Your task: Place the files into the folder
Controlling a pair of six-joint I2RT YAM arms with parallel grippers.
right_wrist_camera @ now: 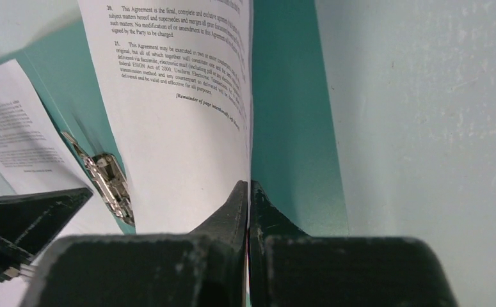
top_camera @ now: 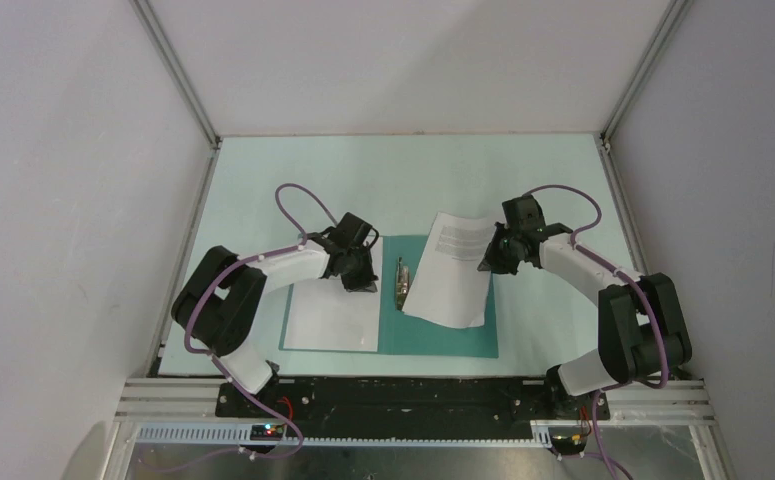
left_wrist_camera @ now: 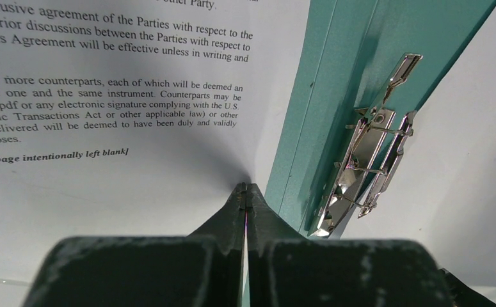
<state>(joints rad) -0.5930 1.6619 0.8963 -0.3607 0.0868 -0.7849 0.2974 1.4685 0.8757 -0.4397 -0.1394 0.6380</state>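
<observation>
your table (top_camera: 563, 180) has open room beyond and beside the open teal folder (top_camera: 438, 335). the left sheet (top_camera: 328, 315), reading "of page intentionally left blank]", lies square on its left half. the right sheet (top_camera: 453, 275), with clause "21. this agreement may be executed", sits skewed past the folder's far edge. the metal clip (top_camera: 401, 283) lies between them. your closed left gripper (left_wrist_camera: 246, 187) rests on the left sheet near its edge, and your right gripper (right_wrist_camera: 249, 184) pinches the right sheet's edge.

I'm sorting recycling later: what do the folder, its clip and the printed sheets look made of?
The folder looks like matte teal card, with scored fold lines. Its clip is shiny metal, with mirror-like glints. The sheets seem to be thin matte white paper, curling at the edge.
</observation>
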